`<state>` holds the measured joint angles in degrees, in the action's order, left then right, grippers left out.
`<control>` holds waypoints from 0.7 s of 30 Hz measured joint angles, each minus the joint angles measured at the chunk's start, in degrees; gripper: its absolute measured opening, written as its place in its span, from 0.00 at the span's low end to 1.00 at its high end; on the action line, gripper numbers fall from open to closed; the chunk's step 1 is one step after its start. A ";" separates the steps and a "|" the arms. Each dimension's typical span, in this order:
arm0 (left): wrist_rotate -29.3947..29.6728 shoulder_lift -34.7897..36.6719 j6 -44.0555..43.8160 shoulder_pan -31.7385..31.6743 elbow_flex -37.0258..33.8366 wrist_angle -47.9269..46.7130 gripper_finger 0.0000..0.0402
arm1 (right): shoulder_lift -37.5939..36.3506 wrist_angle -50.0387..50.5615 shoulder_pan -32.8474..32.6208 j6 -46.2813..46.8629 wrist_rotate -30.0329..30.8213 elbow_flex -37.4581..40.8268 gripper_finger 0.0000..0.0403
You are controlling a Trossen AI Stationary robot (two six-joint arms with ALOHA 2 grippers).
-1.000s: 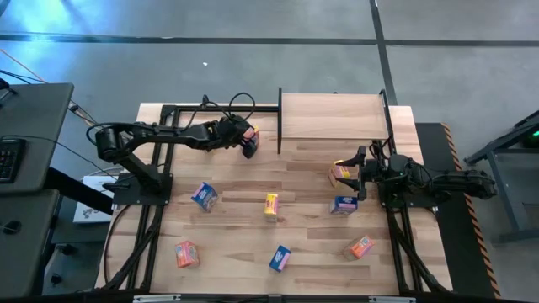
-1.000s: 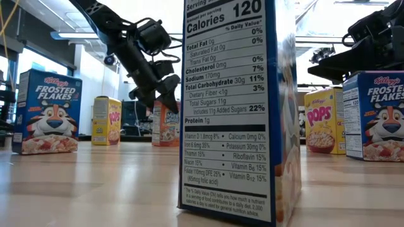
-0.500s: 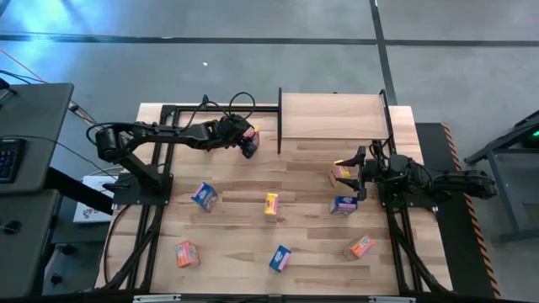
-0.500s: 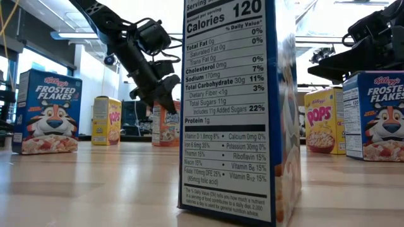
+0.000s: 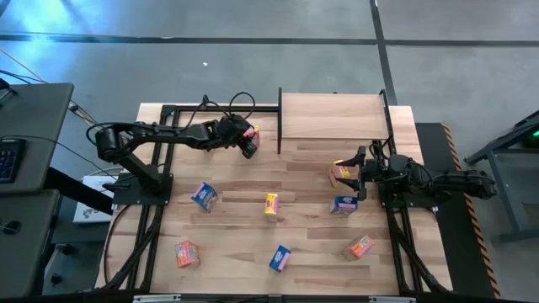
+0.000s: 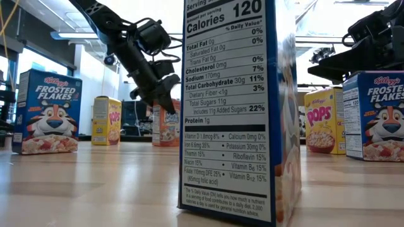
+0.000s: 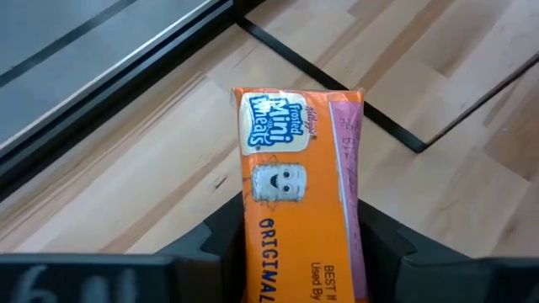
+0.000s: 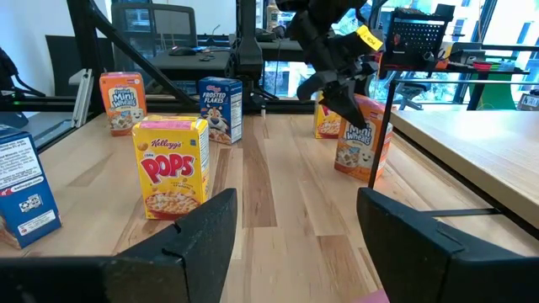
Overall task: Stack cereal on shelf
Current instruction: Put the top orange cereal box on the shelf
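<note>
left gripper (image 5: 248,143) fingers clamped on orange cereal box (image 7: 299,194), at 9 o'clock of shelf (image 5: 330,116), to lift it up | right gripper (image 5: 358,178) fingers apart; waits at 3 o'clock on worktop (image 5: 307,219)

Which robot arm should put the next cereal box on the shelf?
Probably the left. Its pincer already grips an orange Mini-Wheats box close to the shelf's left edge. The right pincer is open by a yellow box, holding nothing.

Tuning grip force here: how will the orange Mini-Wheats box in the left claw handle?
The small orange cardboard Mini-Wheats box looks light and fairly stiff, though hard squeezing may dent it. The left claw grips its flat sides, so slipping seems unlikely. Tall and narrow, it may tip when set down.
</note>
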<state>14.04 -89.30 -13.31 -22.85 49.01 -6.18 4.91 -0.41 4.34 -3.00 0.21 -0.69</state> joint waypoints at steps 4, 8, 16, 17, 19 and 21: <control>-1.54 0.51 0.00 0.00 0.00 -0.02 0.34 | 0.00 -0.01 0.00 0.01 0.00 0.00 0.59; -3.38 2.04 0.50 0.20 0.36 -0.29 0.34 | 0.00 0.00 0.00 0.00 0.00 0.00 0.59; -2.70 7.35 6.43 1.73 3.01 -0.47 0.34 | 0.00 0.00 0.00 0.00 0.00 0.00 0.59; -2.33 8.09 7.11 1.95 3.29 -0.40 0.34 | 0.00 0.01 0.00 0.01 0.00 0.00 0.59; -1.32 9.63 8.75 2.12 3.88 -0.49 0.34 | 0.00 -0.01 0.00 0.01 0.00 0.00 0.59; -0.42 11.04 10.84 2.41 4.51 -0.54 0.34 | 0.00 0.00 0.00 0.01 0.00 0.00 0.59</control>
<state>13.62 -78.26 -2.48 -20.45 53.53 -6.71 4.91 -0.41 4.34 -2.98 0.21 -0.69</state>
